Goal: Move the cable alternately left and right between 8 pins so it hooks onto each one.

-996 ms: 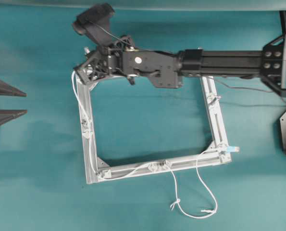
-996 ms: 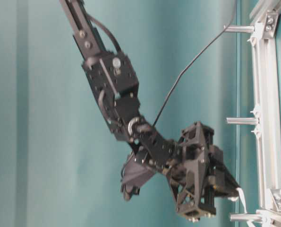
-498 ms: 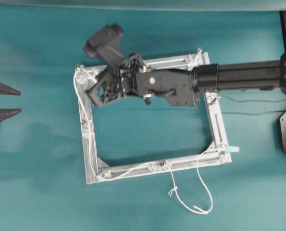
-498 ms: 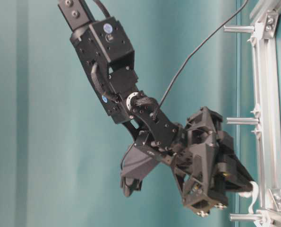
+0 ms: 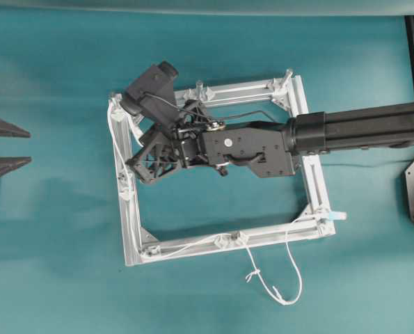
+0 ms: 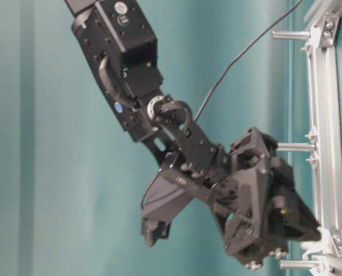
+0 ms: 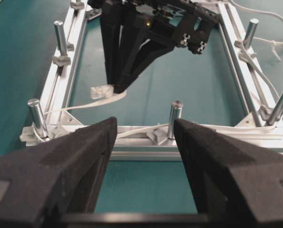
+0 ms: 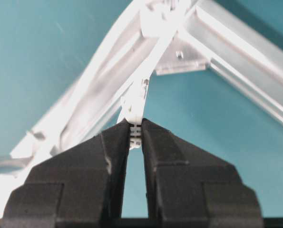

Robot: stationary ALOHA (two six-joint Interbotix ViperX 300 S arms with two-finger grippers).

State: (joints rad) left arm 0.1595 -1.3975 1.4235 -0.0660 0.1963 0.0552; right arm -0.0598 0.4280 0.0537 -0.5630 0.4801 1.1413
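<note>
Two arms share this scene, and only the right one is over the square aluminium frame lying on the teal counter. The right end effector has its dark fingers pressed together on the cable, pinching a short white ribbed piece of it between the tips; from the overhead view that end effector sits just inside the frame's left bar, low over the counter. From the pinched point the white cable runs along the left bar, round the lower left corner, along the bottom bar, and then drops off the frame into a loose loop on the counter with a small knot; a pale blue tip lies at the lower right corner, just outside the frame. The pins stand upright on brackets around the frame, and in the left wrist view the cable passes close beside the nearest ones. The left end effector is spread wide, holding nothing, and hangs outside the frame's near bar, well apart from the right arm's fingers.
</note>
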